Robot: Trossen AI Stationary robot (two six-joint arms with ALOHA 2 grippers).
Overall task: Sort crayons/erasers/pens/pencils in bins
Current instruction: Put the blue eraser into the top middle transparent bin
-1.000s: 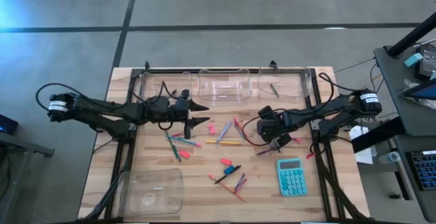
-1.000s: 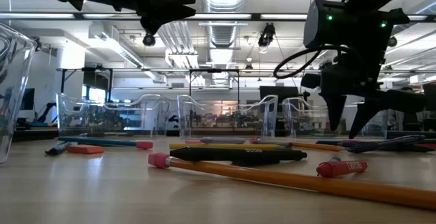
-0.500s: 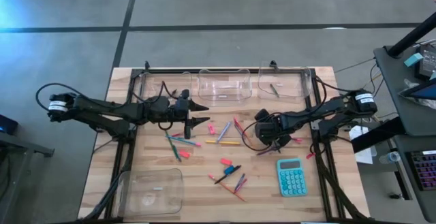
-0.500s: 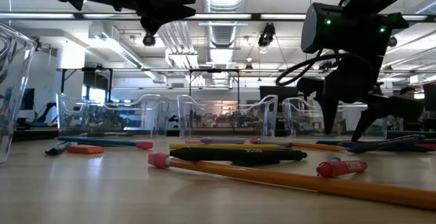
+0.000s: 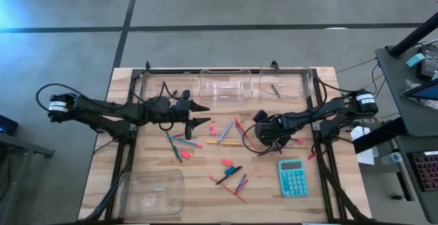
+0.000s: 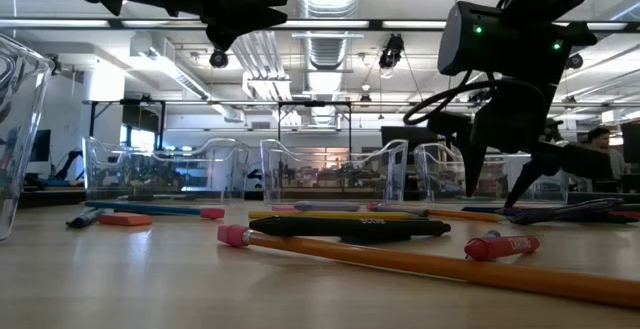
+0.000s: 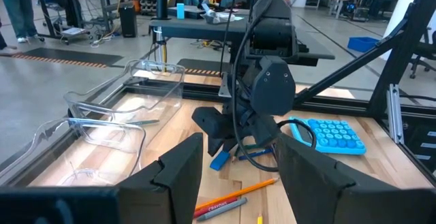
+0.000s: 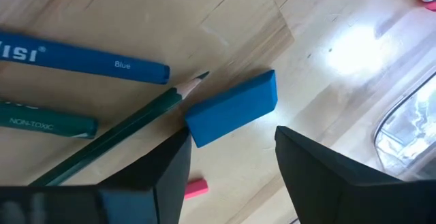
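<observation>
the right tool [image 5: 265, 135], fingers apart, hangs mid-table in the high view; the left tool [image 5: 203, 113] waits open, well apart. in the right wrist view a small blue block eraser [image 8: 231, 107] lies just ahead, close beside a green pencil tip [image 8: 193, 82]: straddle only the eraser.

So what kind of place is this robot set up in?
Probably a robotics lab or open workshop: bare ceiling ducts and strip lights overhead, more workbenches cluttered with gear on the concrete floor, and people standing at stations behind.
</observation>
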